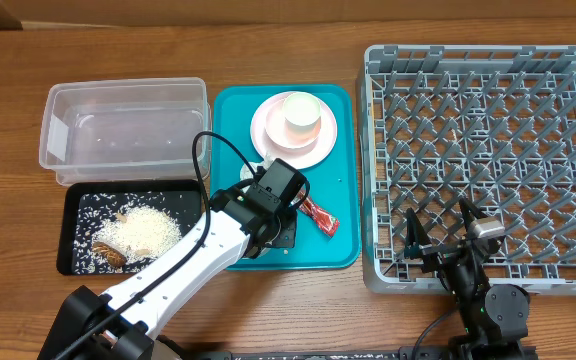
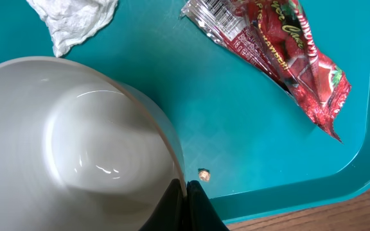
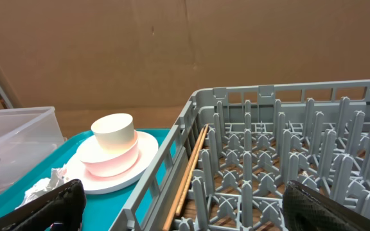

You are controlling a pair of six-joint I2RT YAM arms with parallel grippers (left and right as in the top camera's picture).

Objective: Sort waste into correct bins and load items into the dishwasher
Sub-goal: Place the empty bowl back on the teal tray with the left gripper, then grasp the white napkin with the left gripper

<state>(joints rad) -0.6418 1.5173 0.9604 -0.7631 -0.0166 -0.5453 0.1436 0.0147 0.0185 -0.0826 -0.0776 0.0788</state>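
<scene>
At the far left stands the clear rectangular plastic tub (image 1: 123, 125). Just near of it lies the shallow black rectangular tray (image 1: 78, 205), holding a heap of whitish rice-like scraps with brown bits (image 1: 140, 232) and scattered grains around the heap.

To the right of both sits the teal rectangular serving tray (image 1: 343, 150). At its far end rests the pale pink round plate (image 1: 268, 130), with the small white cylindrical cup (image 1: 300, 115) standing in a pink bowl on it. The crumpled white tissue (image 2: 76, 22) lies on the teal tray near of the plate. The small red shiny snack wrapper (image 2: 281, 51) lies flat toward the tray's near right corner. A tiny brown crumb (image 2: 203, 174) sits on the tray floor beside the other bowl.

The left arm reaches over the near half of the teal tray. The left gripper (image 2: 186, 205) is closed, pinching the rim of the pale round bowl (image 2: 76, 147), which fills the left of the wrist view, just near of the tissue.

On the right is the large square grey plastic dish rack (image 1: 488, 60) with its grid of pegs. Two thin wooden sticks lie inside along its left wall. The right gripper (image 1: 438, 228) hovers over the rack's near edge, its fingers spread wide and holding nothing.
</scene>
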